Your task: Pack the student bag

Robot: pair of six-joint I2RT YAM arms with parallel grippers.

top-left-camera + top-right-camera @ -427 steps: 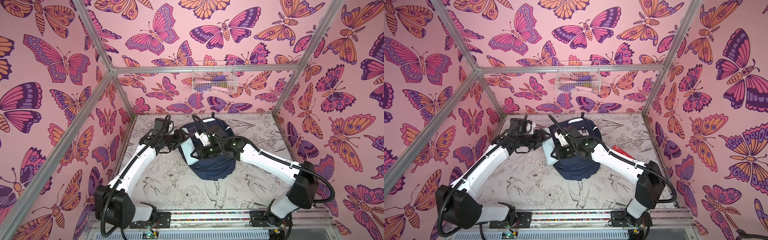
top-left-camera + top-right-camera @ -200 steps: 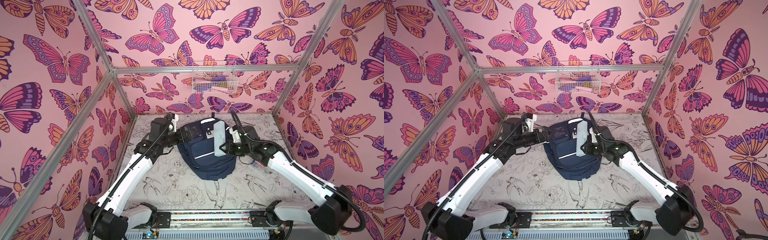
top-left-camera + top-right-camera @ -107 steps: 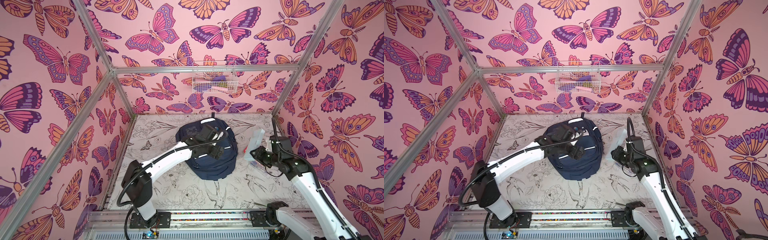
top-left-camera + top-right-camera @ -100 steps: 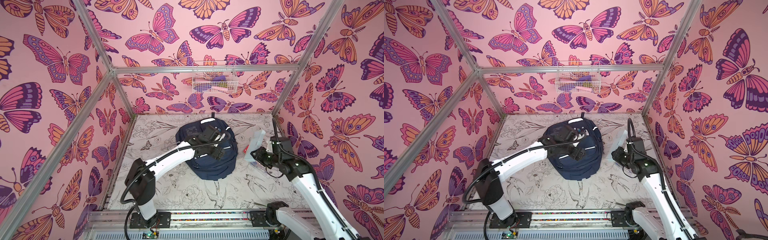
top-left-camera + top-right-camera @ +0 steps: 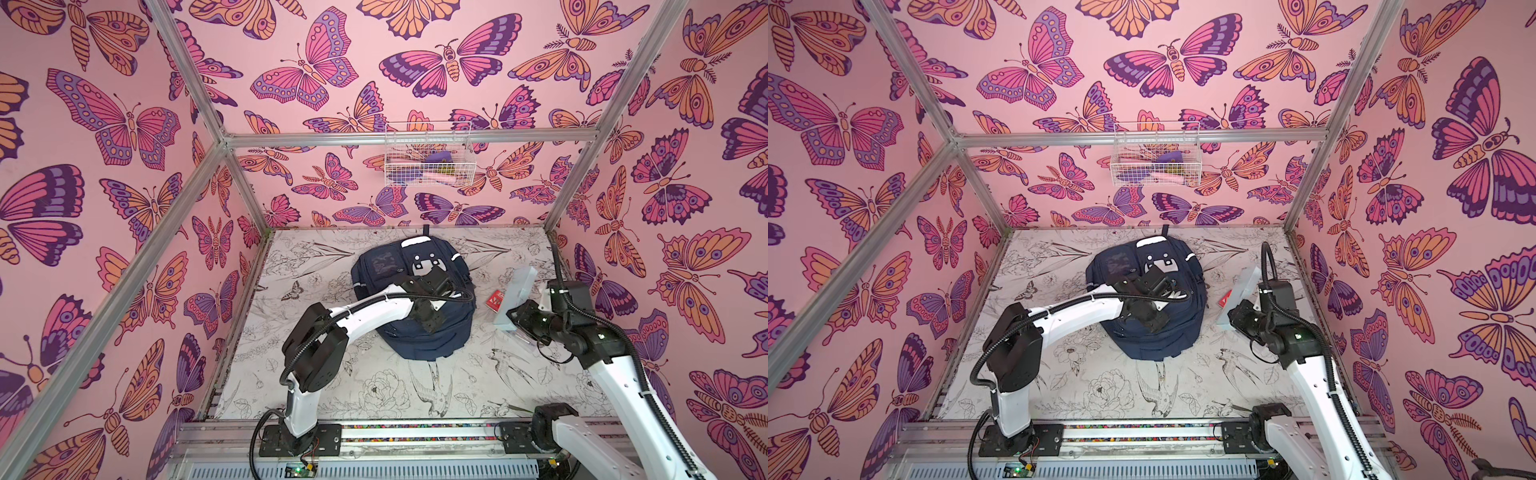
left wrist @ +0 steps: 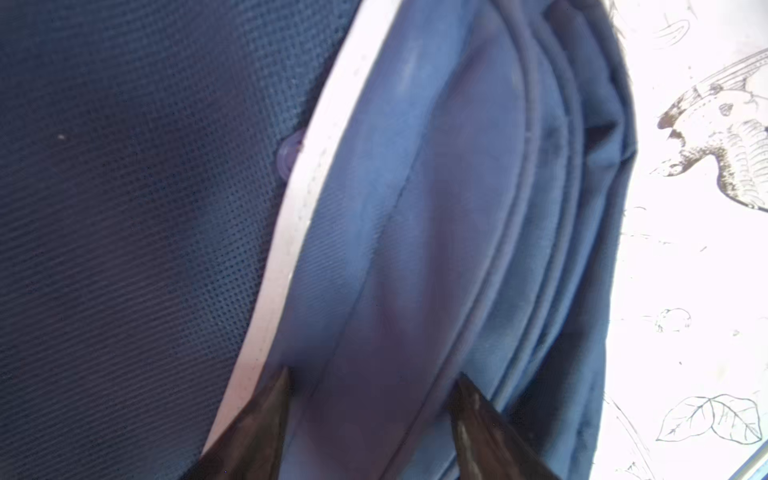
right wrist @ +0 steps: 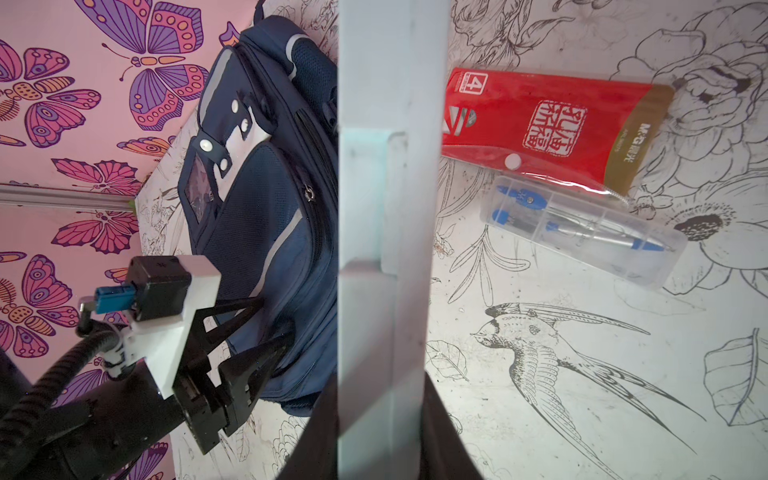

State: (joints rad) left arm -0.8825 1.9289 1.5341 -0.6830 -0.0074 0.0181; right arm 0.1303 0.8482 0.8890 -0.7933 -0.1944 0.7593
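Observation:
The navy student bag lies flat in the middle of the table, top loop toward the back wall, in both top views. My left gripper reaches across its lower front. In the left wrist view the left gripper is open, and its fingertips press into a fold of blue fabric beside a white stripe. To the right of the bag, my right gripper is shut on a long pale box and holds it upright above the table. The box fills the middle of the right wrist view.
A red stationery packet and a clear case with a blue compass lie on the table to the right of the bag. A white wire basket hangs on the back wall. Pink walls and metal posts close in the table.
My right arm has carried the pale box from above the bag out to the right. My left gripper has moved from the bag's left edge onto its front, and its jaws have narrowed.

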